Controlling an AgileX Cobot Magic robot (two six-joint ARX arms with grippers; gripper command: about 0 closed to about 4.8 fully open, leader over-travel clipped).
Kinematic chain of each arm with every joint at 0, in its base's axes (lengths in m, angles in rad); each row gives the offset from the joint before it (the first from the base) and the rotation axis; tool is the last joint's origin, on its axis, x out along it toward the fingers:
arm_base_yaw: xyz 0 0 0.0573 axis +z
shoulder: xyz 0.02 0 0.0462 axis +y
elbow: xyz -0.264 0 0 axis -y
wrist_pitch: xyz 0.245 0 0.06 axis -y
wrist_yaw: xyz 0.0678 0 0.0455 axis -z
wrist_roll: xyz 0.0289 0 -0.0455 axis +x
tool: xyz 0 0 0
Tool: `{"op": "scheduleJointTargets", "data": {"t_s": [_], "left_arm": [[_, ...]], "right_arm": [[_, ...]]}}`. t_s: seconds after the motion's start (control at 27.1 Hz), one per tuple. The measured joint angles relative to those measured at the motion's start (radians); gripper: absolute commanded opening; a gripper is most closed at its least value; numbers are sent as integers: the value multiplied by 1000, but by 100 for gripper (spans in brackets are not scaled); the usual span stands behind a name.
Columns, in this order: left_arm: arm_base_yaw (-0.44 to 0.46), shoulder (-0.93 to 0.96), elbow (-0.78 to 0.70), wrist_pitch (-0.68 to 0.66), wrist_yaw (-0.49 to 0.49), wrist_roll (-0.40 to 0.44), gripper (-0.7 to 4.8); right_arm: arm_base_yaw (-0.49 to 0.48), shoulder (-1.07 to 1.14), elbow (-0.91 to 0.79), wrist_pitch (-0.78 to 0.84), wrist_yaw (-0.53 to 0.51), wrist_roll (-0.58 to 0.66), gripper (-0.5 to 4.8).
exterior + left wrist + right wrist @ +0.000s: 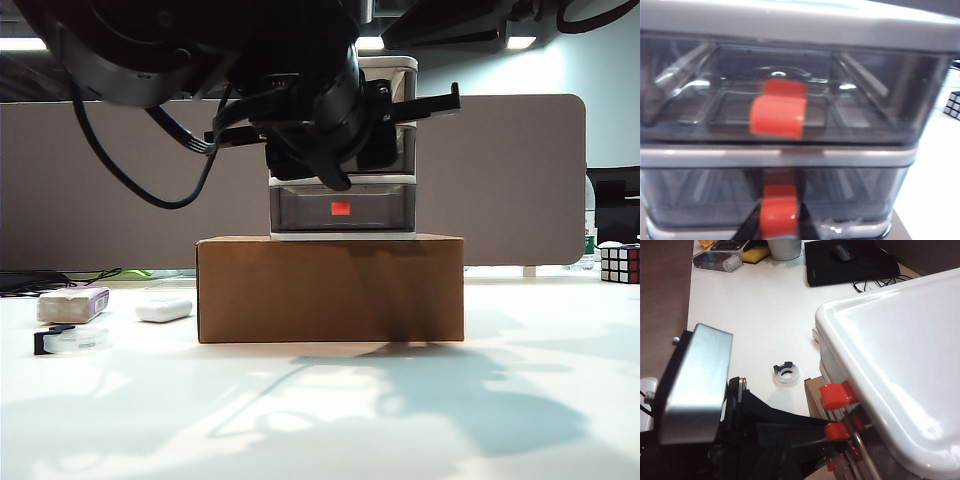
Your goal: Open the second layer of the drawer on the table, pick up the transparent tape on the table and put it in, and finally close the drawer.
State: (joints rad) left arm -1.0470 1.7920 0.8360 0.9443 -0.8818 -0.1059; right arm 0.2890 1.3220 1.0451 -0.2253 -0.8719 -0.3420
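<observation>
The drawer (343,205) stands on a brown cardboard box, its white top (900,355) filling the right part of the right wrist view. My left gripper (780,212) is at the second layer of the drawer (850,192), its black fingers (752,227) shut on either side of that layer's red-orange tab (780,215). The second layer's front sits about level with the top drawer (865,100). In the exterior view the left arm (320,110) covers the upper drawers. The transparent tape (70,340) (786,374) lies on the table (320,410), far left. My right gripper's own jaws do not show.
A white oblong case (163,308) and a beige block with a purple label (72,303) lie near the tape. The cardboard box (330,288) holds the cabinet. A Rubik's cube (620,263) sits at the far right. A black mouse pad and a mouse (850,262) lie beyond.
</observation>
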Motion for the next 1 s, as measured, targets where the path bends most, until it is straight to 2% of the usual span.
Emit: {"op": "scheduleJointTargets", "data": {"t_s": [0.18,0.33,0.77,1.0], "left_arm": [[10,0,0,0,3,0,50],[10,0,0,0,3,0,-6],[5,-1,0,0,1,-1,-6],[-57,-6,0,-21,-100,0,-6]], "right_arm": [[0,0,0,7,7,0,-5],[0,14,0,38,16,1,-5],[0,70,0,130,69,50,-5],[1,75,0,145,113,57,-5]]}}
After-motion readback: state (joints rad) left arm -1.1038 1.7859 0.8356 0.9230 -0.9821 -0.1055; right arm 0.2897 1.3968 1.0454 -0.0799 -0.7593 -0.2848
